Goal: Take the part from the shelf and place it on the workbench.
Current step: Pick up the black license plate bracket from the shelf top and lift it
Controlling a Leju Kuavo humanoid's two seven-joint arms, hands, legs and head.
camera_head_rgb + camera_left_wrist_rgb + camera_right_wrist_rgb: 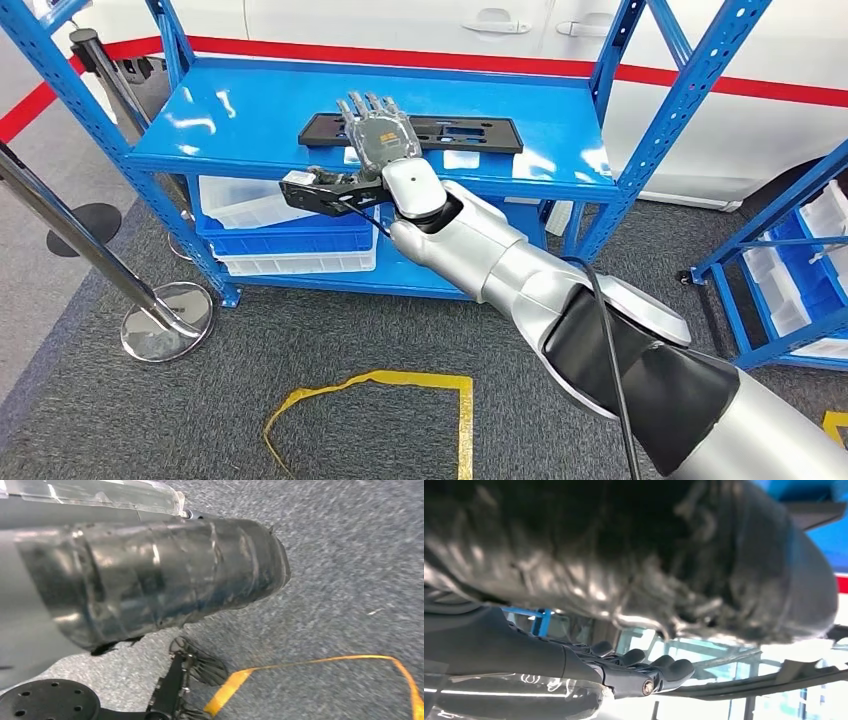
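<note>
Reaching arm: the silver right arm (520,270) stretches from the lower right across the grey carpet toward the shelf.
Floor: yellow tape (400,385) marks a partial square on the carpet (250,360) below the arm.
Left side: two round-based barrier posts; the nearer one (165,320) stands just beside the rack's front-left leg, the other base (85,225) lies farther back.
Right hand: the right hand (378,135) lies flat, palm down, over the top shelf, its fingers (368,104) straight and slightly spread, holding nothing; they overlap the part, though contact cannot be told.
Part: one long flat black part (470,133) lies on the top shelf, running left to right under the fingertips.
Rack: one blue shelf rack (250,110) with a glossy top shelf; clear bins (260,205) and a blue bin (300,240) sit on the lower level.
Far right: a second blue rack (790,270) with bins.
Behind: a white car (500,30) behind a red barrier belt.
Left hand: fingers cannot be told.
</note>
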